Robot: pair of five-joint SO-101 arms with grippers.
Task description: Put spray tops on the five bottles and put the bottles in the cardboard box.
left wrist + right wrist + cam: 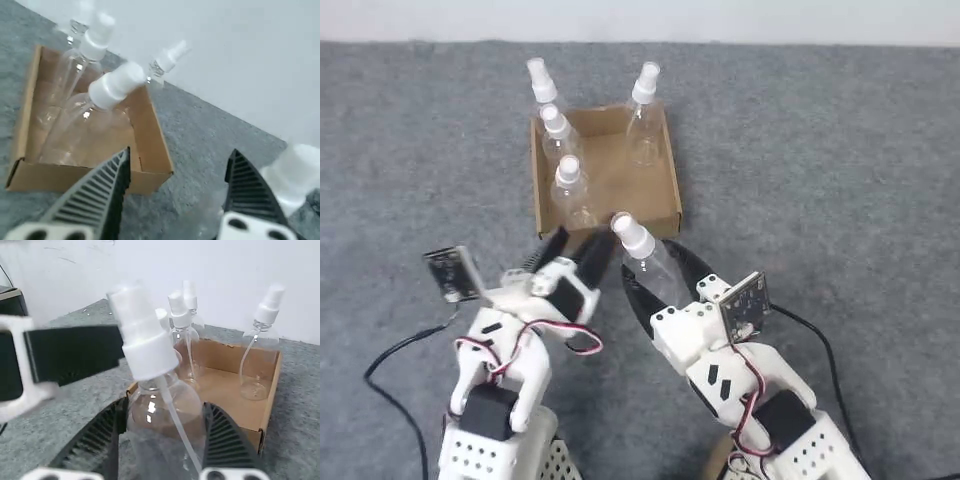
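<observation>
The cardboard box [605, 226] lies open at the table's far middle. Several clear bottles with white spray tops stand in it: one on its right side [643, 125], two along its left side [560, 140] [573, 195], and another at the far left corner [542, 88]. Just in front of the box, my right gripper [665, 282] is shut on a further clear bottle [160, 415] that carries a spray top [142, 342] and leans toward the box. My left gripper [578, 250] is open beside that spray top [295, 175], holding nothing.
Grey carpet [820, 150] covers the table on both sides of the box. Behind it rises a white wall [240, 50]. Cables trail from the arm bases at the near edge [395, 355].
</observation>
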